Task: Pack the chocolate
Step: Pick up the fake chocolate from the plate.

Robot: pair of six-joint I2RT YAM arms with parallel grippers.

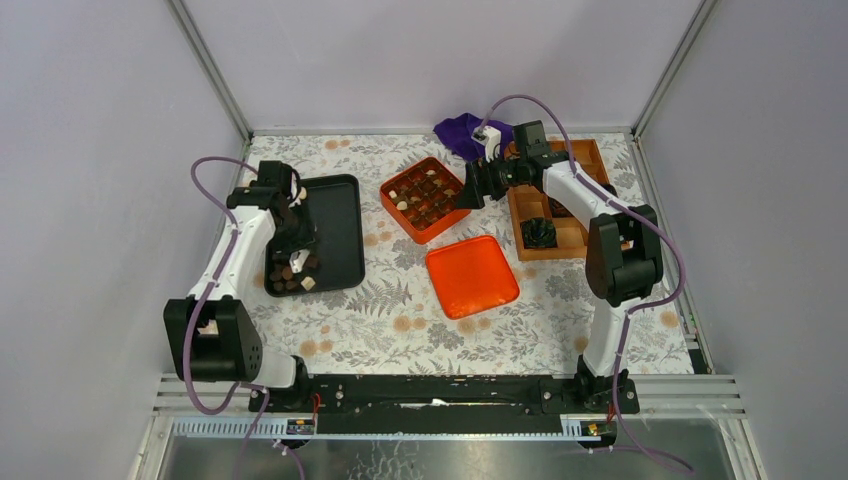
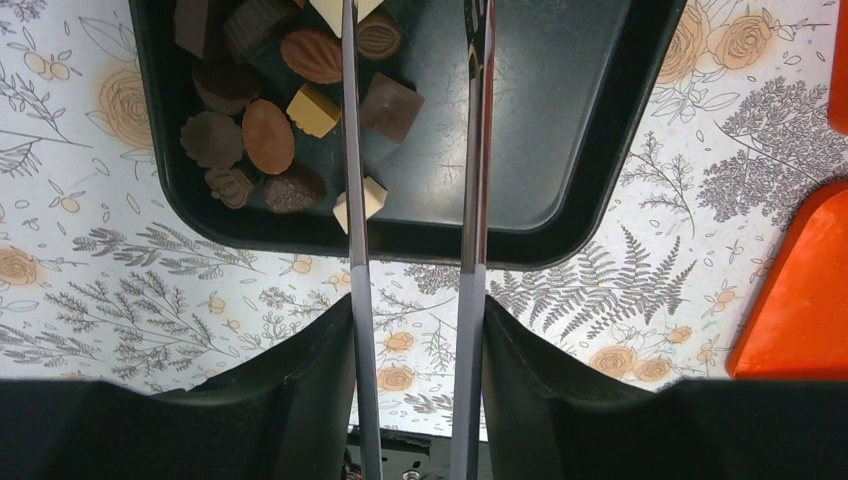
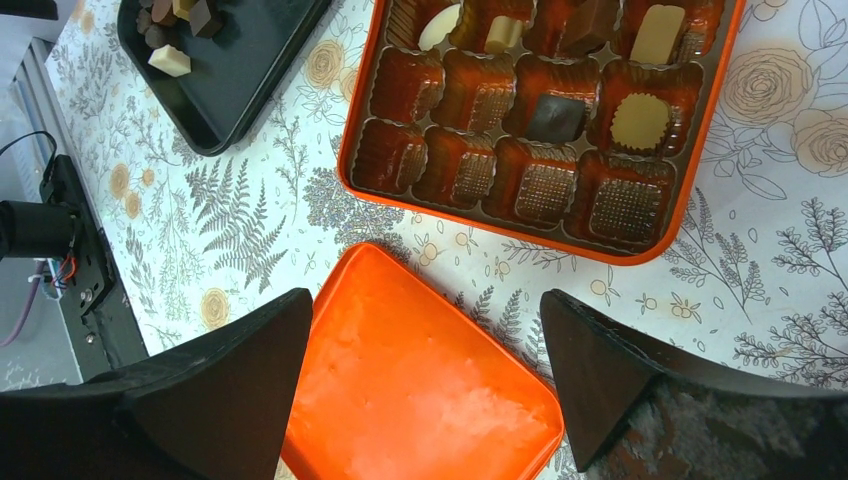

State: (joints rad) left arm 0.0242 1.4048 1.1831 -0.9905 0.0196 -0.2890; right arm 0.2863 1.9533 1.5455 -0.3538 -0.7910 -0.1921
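The left tool [image 2: 412, 60] is held spread by the chocolate [image 2: 268, 135], and the right tool [image 3: 425, 300] spread above the orange lid [image 3: 420, 390].

Left hand [image 1: 297, 255] hangs well left of the orange box [image 1: 400, 222], thin fingers [image 2: 350, 150] parted, gripping nothing. Right hand [image 1: 468, 188] hovers at the box's right edge, spread wide.
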